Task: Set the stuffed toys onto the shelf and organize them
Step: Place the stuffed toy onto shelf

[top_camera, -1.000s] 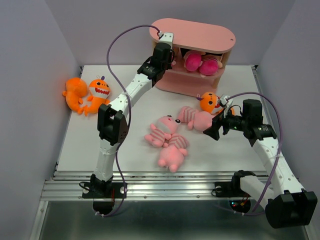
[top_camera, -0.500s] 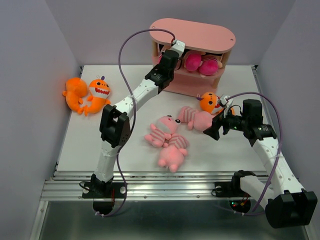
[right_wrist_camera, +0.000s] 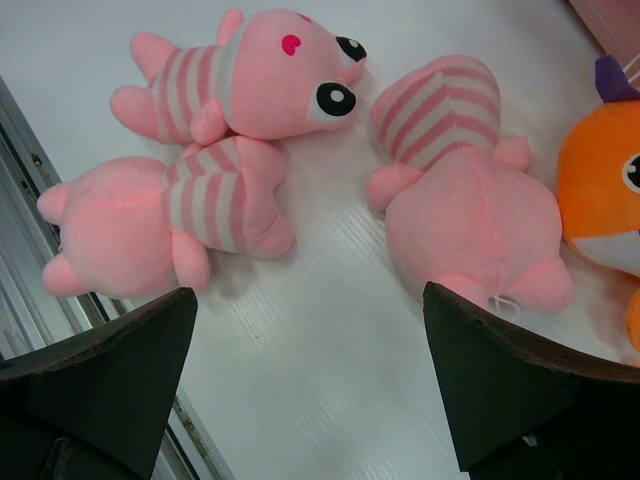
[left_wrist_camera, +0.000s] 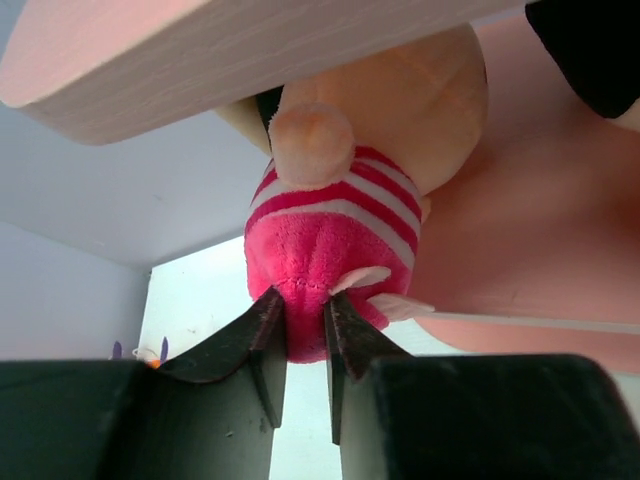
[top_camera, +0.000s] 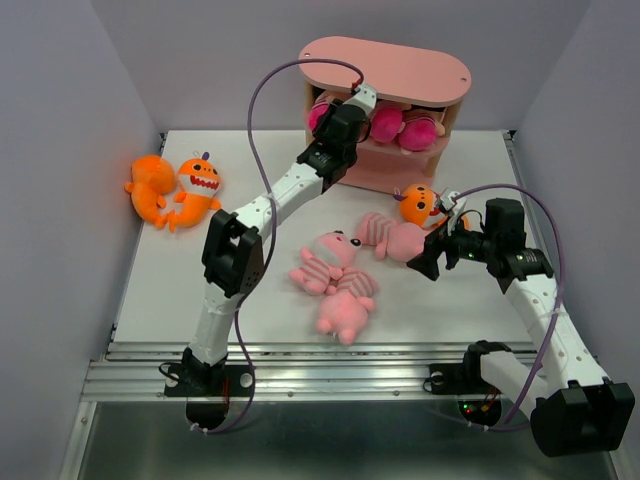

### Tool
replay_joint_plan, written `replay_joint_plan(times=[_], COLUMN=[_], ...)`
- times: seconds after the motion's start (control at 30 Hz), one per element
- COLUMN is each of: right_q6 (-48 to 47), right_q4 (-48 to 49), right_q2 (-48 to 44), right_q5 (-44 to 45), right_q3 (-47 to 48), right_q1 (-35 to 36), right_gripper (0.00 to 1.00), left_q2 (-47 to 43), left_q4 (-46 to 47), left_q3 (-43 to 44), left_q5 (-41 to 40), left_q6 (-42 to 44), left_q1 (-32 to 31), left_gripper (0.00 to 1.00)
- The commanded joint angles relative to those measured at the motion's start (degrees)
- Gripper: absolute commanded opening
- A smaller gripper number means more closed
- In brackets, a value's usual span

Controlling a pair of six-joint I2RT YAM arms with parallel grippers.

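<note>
The pink shelf [top_camera: 385, 60] stands at the back of the table. My left gripper [top_camera: 346, 116] reaches into its middle tier, shut on the magenta bottom of a striped doll [left_wrist_camera: 330, 220] that lies under the top board [left_wrist_camera: 200, 60]. Two more magenta dolls [top_camera: 400, 125] lie on that tier. My right gripper [top_camera: 425, 262] hovers open over the table, its fingertips [right_wrist_camera: 150, 330] wide apart, next to a pink pig [right_wrist_camera: 470, 200] and an orange monster [right_wrist_camera: 600, 190]. Two more pigs [top_camera: 325, 262] [top_camera: 345, 305] lie mid-table.
Two orange monsters [top_camera: 197, 180] [top_camera: 150, 185] lie at the table's left edge. The metal rail [top_camera: 330, 375] runs along the near edge. Grey walls close in left and right. Purple cables [top_camera: 260, 90] loop over both arms.
My left gripper has turned almost on the spot, with the doll in the middle tier. The right arm and the toys on the table have not moved.
</note>
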Motion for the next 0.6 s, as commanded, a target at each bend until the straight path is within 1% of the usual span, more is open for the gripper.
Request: replay_joint_plan(times=[0.0, 0.07, 0.23, 0.57], right_q6=[-0.7, -0.7, -0.7, -0.7], right_q4=[2.3, 2.3, 2.4, 2.4], right_q2=[-0.1, -0.2, -0.1, -0.2], right_q5=[0.1, 0.1, 0.3, 0.3], right_q3=[-0.3, -0.4, -0.4, -0.3], right_q1=[-0.4, -0.4, -0.4, -0.9], right_gripper=[1.00, 1.00, 1.00, 1.00], left_q2=[-3.2, -3.1, -2.3, -1.0], left_q4=[4.8, 4.8, 4.8, 4.6], left_q3=[-0.4, -0.8, -1.4, -1.0], left_q5=[-3.5, -2.9, -1.7, -0.2], left_q6=[3.0, 3.1, 3.2, 2.8], left_q1=[-0.6, -0.7, -1.5, -2.7], left_gripper=[0.32, 0.33, 0.41, 0.49])
